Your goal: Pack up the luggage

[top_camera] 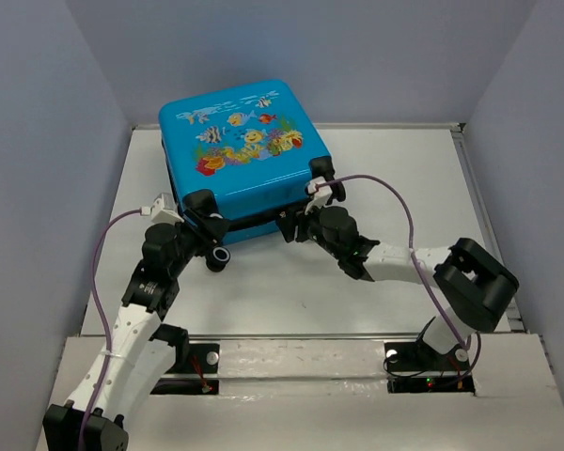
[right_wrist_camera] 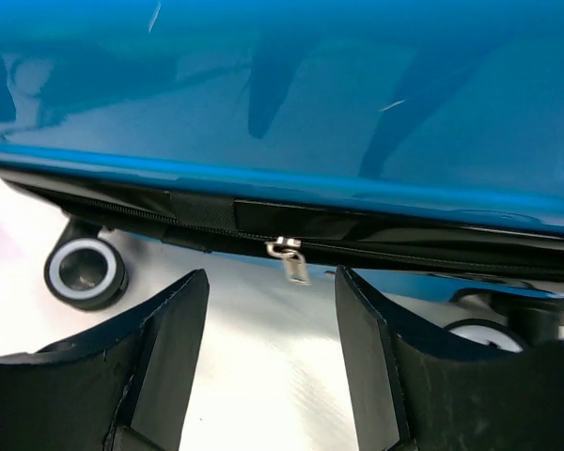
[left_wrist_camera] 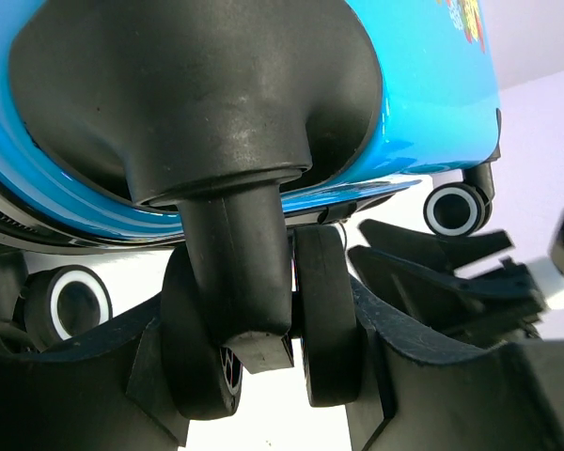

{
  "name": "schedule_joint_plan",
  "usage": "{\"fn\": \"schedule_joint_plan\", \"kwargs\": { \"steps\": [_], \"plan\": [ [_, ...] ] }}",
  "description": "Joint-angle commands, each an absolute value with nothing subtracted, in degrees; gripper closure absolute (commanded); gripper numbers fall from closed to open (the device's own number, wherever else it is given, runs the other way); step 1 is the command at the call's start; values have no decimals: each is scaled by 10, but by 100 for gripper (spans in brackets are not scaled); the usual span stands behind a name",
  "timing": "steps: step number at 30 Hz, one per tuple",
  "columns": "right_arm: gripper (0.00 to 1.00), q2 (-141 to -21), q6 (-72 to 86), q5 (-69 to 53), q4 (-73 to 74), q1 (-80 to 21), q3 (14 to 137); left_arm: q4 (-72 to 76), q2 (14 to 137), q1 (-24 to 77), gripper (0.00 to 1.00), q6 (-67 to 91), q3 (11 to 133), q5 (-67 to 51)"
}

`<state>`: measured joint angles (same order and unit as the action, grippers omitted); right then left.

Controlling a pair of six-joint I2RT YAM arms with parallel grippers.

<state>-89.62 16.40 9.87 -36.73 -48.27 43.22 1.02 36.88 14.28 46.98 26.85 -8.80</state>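
Luggage (top_camera: 240, 141) flat on the table (top_camera: 291, 287), fish print up, an arm at each near corner

The left gripper (left_wrist_camera: 263, 315) is clamped on the twin caster wheel (left_wrist_camera: 325, 324) at the luggage's near-left corner. The right gripper (right_wrist_camera: 271, 282) is spread and empty, just short of the zip pull (right_wrist_camera: 289, 261) on the luggage's near side. A tug on that pull could pivot the luggage about the held wheel, which may swivel or slip from the pads, and the small pull may escape fingers that close a little low. The right wrist view best shows the pull and seam, though not which stretch is zipped. Only the left wrist view shows the wheel between the fingers, and only the top view shows how the whole luggage lies
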Motion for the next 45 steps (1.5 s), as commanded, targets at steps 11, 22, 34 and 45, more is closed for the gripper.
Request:
{"fn": "schedule_joint_plan", "kwargs": {
  "steps": [11,22,34,45],
  "plan": [
    [55,-984,171,85,-336,-472,532,192,368,162,94,429,274,-206],
    [93,-969,162,88,-428,-472,482,211,394,168,94,437,281,-221],
    [93,-1026,216,-2,-540,-679,529,272,556,342,94,491,530,-228],
    [64,-1014,331,30,-781,-684,397,291,458,380,94,540,412,-156]
  ]
}}
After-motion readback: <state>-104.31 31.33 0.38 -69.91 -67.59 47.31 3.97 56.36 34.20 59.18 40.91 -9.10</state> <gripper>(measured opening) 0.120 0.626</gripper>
